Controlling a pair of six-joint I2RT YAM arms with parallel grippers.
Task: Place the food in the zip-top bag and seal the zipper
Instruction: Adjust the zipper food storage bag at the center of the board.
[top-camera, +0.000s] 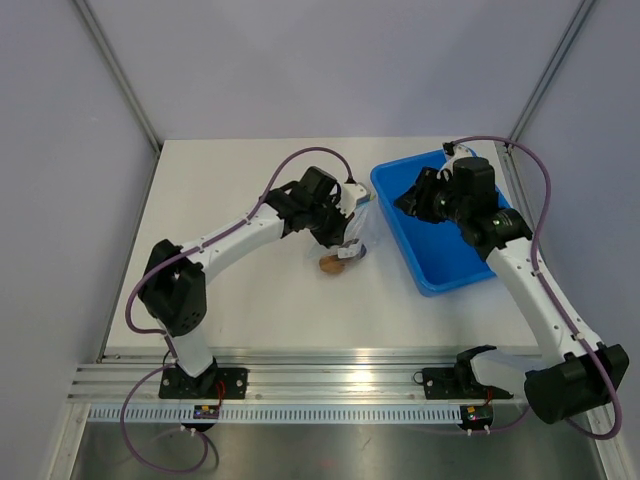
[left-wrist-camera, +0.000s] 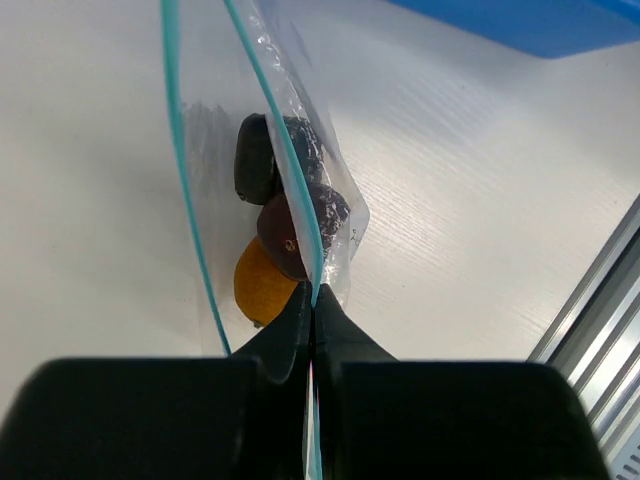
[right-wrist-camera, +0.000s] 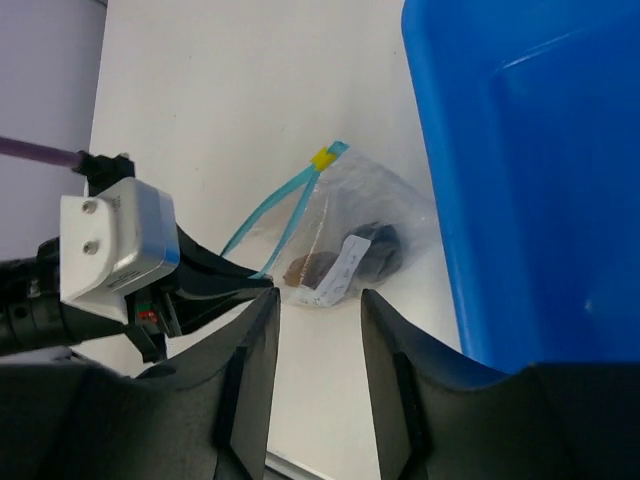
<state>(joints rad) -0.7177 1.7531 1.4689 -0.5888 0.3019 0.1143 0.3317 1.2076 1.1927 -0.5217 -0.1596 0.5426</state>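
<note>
Your left gripper (left-wrist-camera: 312, 310) is pinching fully closed on the thin light blue-teal zipper strip (left-wrist-camera: 287, 165) at one end of the small clear plastic zip-top bag (left-wrist-camera: 215, 90). From that pinch the strip's two sides are spreading apart, then meeting again at a yellow tab (right-wrist-camera: 322, 158), so the mouth is gaping. The bag is lying on the white table (left-wrist-camera: 480, 200), holding all three pieces of food: an orange-brown round one (left-wrist-camera: 258, 285) nearest your fingers and two dark purplish-black ones (left-wrist-camera: 290, 230) (left-wrist-camera: 255, 158) beyond it, beside a white label (right-wrist-camera: 340, 272). Your right gripper (right-wrist-camera: 320, 320) is hovering with its fingers apart, gripping nothing, above the left part of the big blue plastic tray (right-wrist-camera: 520, 180), which is sitting just right of the bag.
</note>
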